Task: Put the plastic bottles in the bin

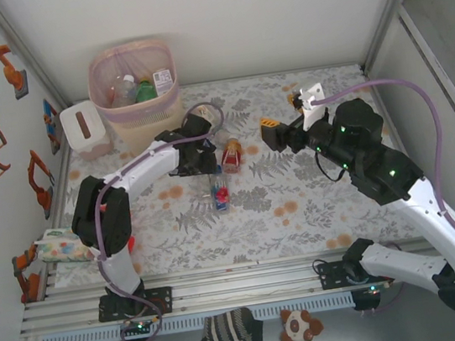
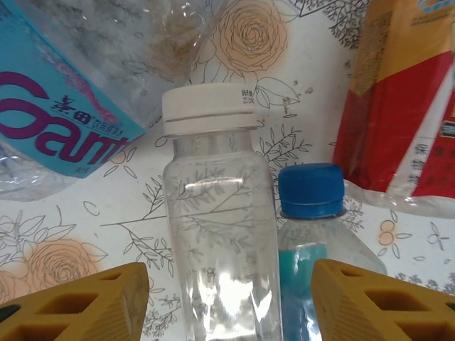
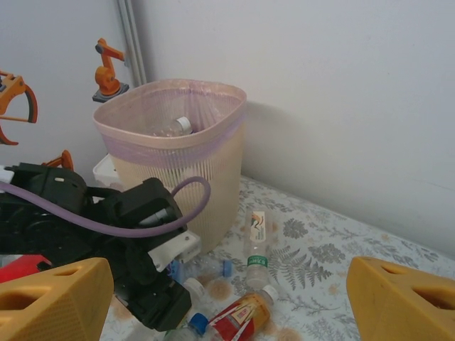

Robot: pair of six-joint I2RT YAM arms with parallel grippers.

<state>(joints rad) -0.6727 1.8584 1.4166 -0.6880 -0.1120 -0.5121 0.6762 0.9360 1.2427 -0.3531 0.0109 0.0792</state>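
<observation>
My left gripper (image 2: 231,312) is low over the table, jaws open. Between its yellow fingers stand a clear white-capped bottle (image 2: 217,227) and a blue-capped bottle (image 2: 313,220), with a gap showing at the left finger. A blue-labelled bottle (image 2: 64,106) and a red-labelled one (image 2: 405,106) lie beyond. From above, the left gripper (image 1: 196,159) is right of the bin (image 1: 133,90), beside a red-labelled bottle (image 1: 231,155). The beige, pink-lined bin (image 3: 178,156) holds bottles (image 3: 174,126). My right gripper (image 1: 271,133) hangs open in the air, holding nothing.
A white tissue box (image 1: 84,127) stands left of the bin and a tissue pack (image 1: 60,247) lies by the left wall. Another small bottle (image 1: 220,195) lies mid-table, a green-labelled one (image 3: 256,245) nearer the bin. A striped sock (image 1: 229,331) and plush toy (image 1: 300,324) lie in front of the rails.
</observation>
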